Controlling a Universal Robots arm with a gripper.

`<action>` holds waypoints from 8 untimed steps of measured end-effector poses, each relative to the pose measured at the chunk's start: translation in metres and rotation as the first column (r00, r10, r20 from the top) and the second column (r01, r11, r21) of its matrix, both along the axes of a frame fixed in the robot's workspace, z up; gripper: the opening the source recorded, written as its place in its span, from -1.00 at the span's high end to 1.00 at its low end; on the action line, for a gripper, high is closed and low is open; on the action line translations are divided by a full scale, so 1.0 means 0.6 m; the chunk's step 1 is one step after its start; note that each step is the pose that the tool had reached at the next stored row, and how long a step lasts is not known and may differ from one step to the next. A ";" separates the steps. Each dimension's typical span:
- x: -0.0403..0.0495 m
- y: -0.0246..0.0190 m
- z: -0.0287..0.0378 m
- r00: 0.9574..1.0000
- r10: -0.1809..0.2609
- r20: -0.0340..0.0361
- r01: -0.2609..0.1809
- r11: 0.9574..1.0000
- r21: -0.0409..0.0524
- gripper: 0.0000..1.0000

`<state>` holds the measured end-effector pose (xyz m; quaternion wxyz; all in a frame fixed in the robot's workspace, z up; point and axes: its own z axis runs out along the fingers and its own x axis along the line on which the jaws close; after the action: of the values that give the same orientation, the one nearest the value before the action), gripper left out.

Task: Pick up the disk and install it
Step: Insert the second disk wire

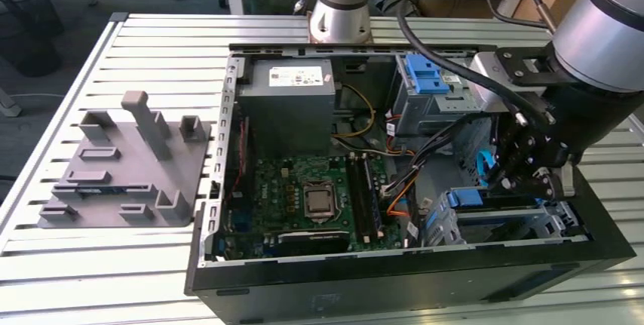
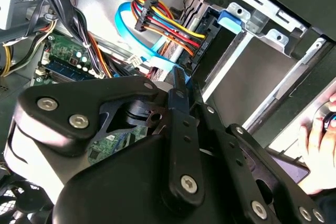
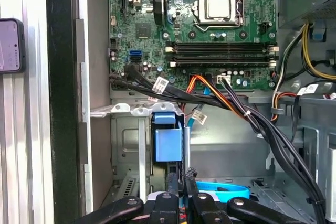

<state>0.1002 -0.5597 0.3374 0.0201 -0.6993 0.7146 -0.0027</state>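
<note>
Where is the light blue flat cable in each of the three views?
Exterior view: the light blue flat cable arcs above the drive cage, at the exterior view's right.
Second wrist view: it loops beside the coloured wires.
First wrist view: it curves near the black cables.
Shared landmark: the green motherboard.

The exterior view looks down from high up and a little way off, onto the open computer case (image 1: 403,167) lying on the slatted desk (image 1: 90,265), with the arm coming in from the exterior view's right. The first wrist view sits close inside the case and looks straight at the green board (image 3: 210,24) and the metal drive cage (image 3: 131,145). The second wrist view is very near, tilted, peering past the pincer's black links (image 2: 178,145) at the coloured wires (image 2: 163,24). All three views share the green board and the wires.
</note>
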 end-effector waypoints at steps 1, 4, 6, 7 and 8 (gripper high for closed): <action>0.000 -0.0004 0.000 1.000 0.000 0.000 0.000 1.000 0.002 0.66; 0.000 -0.0003 -0.002 1.000 0.000 0.000 0.000 1.000 0.004 0.66; 0.001 -0.0004 -0.002 1.000 0.000 0.000 0.000 1.000 0.005 0.66; 0.001 -0.0004 -0.003 1.000 0.000 0.000 0.000 1.000 0.005 0.66; 0.002 -0.0004 -0.003 1.000 0.000 0.000 0.000 1.000 0.005 0.66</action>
<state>0.1011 -0.5599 0.3354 0.0219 -0.6992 0.7146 -0.0009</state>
